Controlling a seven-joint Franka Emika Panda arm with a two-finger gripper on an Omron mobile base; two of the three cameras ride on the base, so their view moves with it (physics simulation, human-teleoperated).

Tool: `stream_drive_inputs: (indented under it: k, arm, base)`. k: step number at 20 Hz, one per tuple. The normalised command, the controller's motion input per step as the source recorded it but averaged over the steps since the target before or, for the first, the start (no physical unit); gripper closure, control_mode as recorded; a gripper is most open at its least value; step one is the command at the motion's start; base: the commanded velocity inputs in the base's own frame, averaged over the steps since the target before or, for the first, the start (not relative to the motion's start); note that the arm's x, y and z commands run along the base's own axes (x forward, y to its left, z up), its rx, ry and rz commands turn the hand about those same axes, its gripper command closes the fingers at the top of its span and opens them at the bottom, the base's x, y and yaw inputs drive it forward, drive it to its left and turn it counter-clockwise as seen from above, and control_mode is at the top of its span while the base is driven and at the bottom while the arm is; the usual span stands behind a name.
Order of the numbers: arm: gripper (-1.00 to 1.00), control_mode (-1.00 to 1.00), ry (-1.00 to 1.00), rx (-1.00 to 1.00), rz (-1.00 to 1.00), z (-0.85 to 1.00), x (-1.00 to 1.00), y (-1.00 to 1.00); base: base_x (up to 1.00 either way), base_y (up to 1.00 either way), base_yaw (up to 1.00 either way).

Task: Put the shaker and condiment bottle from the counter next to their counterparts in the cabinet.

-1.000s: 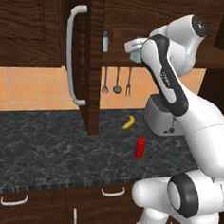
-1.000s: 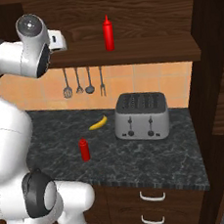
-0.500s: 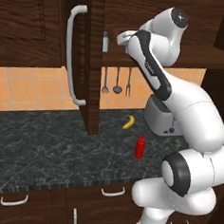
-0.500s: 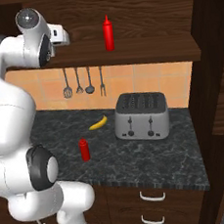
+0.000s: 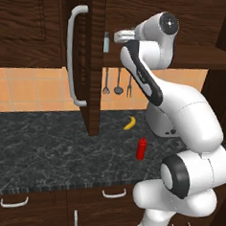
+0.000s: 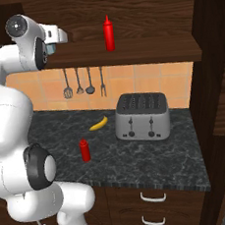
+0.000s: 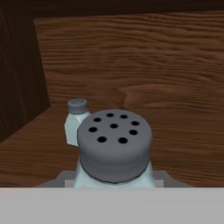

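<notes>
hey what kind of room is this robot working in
It looks like a simulated home kitchen: a toaster and a banana sit on a dark stone counter, cooking utensils hang on the tiled wall, and a wooden wall cabinet holds a red squeeze bottle.

I count two shakers: one point(image 7: 114, 148) close up with nine holes in its grey cap, and a second one point(image 7: 77, 120) standing further back on the cabinet shelf point(image 7: 183, 144). There are two red squeeze bottles: one point(image 6: 108, 33) on the shelf, one point(image 6: 84, 150) down on the worktop point(image 6: 154, 154). I see one banana point(image 6: 99, 123) and one toaster point(image 6: 141, 116) with four slots and two levers on its front. Four utensils point(image 6: 89, 81) hang on the tiled wall. Below the worktop on my right-hand camera I make out two drawer handles point(image 6: 153, 197). Two cabinet doors stand open, one with a long curved handle point(image 5: 74, 54). One robot arm point(image 5: 151, 84).
</notes>
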Motion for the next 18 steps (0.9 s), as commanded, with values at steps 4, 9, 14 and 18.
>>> stream_drive_inputs:
  k: [4,9,14,18]
  arm:
    - [1.00,-1.00,-0.15,0.00,-0.10,-0.36,0.01,0.00]
    - [1.00,-1.00,0.00,0.00,-0.11,-0.10,0.34,0.00]
    - [1.00,-1.00,0.02,0.00,-0.08,0.00,0.48,0.00]
    - [1.00,-1.00,0.01,0.03,-0.08,0.00,0.33,0.00]
  base:
    - [0.00,0.00,0.00]
    - [0.00,0.00,0.00]
    - [0.00,0.00,0.00]
    - [0.00,0.00,0.00]
